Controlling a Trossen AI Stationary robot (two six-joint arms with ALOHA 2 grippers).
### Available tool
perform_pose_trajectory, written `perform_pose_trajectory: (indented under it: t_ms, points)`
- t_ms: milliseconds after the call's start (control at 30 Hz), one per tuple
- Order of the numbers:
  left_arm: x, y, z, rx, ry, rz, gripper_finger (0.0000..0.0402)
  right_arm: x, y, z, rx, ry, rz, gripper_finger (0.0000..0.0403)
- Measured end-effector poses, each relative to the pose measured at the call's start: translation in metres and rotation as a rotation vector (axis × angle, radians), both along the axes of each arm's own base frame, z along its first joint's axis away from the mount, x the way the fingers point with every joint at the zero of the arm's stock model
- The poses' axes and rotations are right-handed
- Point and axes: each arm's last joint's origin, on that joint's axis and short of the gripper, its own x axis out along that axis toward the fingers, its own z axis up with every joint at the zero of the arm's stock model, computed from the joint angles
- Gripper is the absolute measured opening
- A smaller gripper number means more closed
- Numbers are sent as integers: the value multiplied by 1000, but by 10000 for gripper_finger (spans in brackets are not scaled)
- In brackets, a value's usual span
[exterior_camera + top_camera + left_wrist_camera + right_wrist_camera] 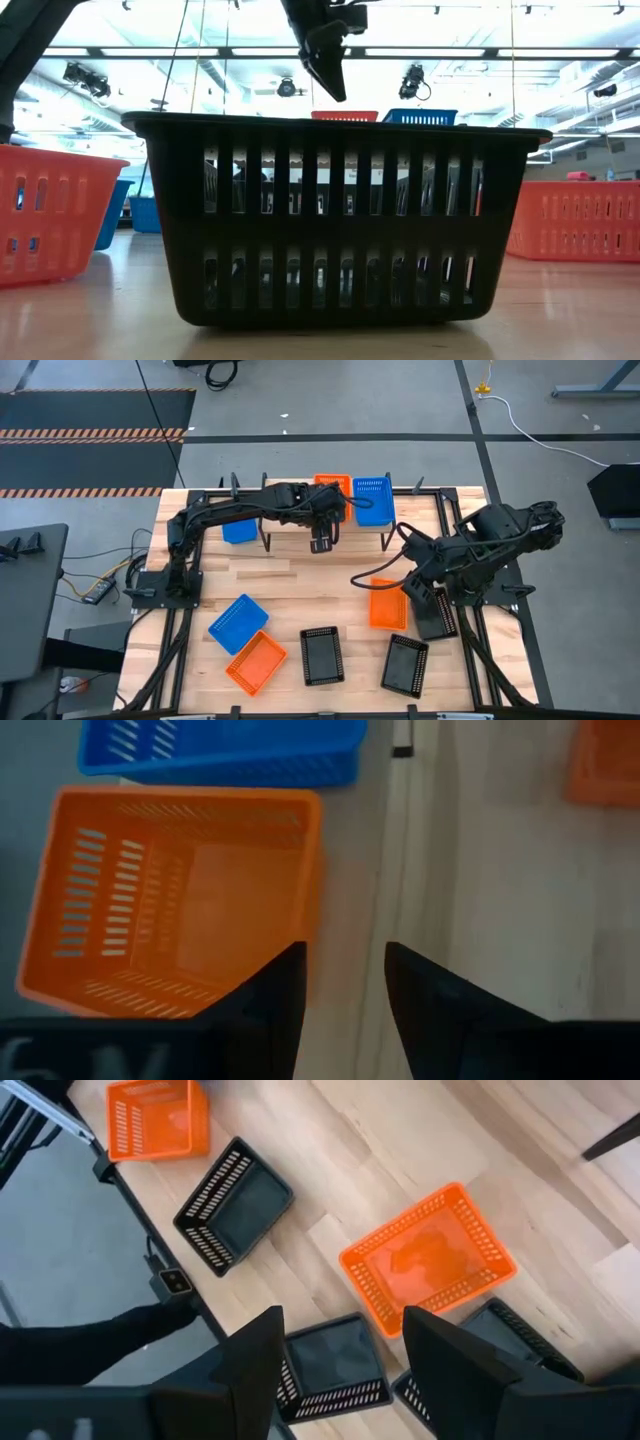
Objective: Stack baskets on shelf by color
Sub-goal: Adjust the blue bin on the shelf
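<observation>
On the shelf (285, 532) at the table's far side rest an orange basket (333, 484) and a blue basket; a second blue basket (373, 500) stands on the table, left of the shelf. My left gripper (322, 542) hangs open just above the orange basket's (175, 900) near side, touching nothing; the low view shows its fingers (330, 70) above the rim. My right gripper (420, 595) hovers open, high over an orange basket (430, 1260) and a black basket (510, 1340) on the table's right part.
Loose baskets lie on the table's near half: a blue one (239, 623), an orange one (256, 662) and two black ones (322, 655) (404, 663). Bare wood shows in the table's middle. Black frame bars run along the table's sides.
</observation>
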Motion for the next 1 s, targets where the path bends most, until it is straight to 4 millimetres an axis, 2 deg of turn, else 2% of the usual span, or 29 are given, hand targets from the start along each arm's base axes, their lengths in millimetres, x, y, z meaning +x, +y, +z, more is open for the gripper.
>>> perform_pose_trajectory:
  t_ms: [100,200,333,567,667,833,1000]
  points:
    - [0,1,0,2,-4,0,143,0,0,0,-8,-3,0,212]
    - [-3,1,6,6,-21,2,142,1,-3,0,-125,-39,12,212]
    - [-15,-5,28,4,-89,13,142,4,-14,2,-369,-94,-24,212]
    - [-51,-17,80,-116,-316,74,142,16,-51,-2,-590,-32,-36,212]
    - [-66,-23,105,-212,-462,61,142,26,-72,-12,-653,11,-36,212]
    - [-92,-37,142,-338,-670,18,142,48,-101,-39,-604,17,54,212]
    - [-111,-47,161,-413,-759,24,142,59,-118,-67,-535,20,73,209]
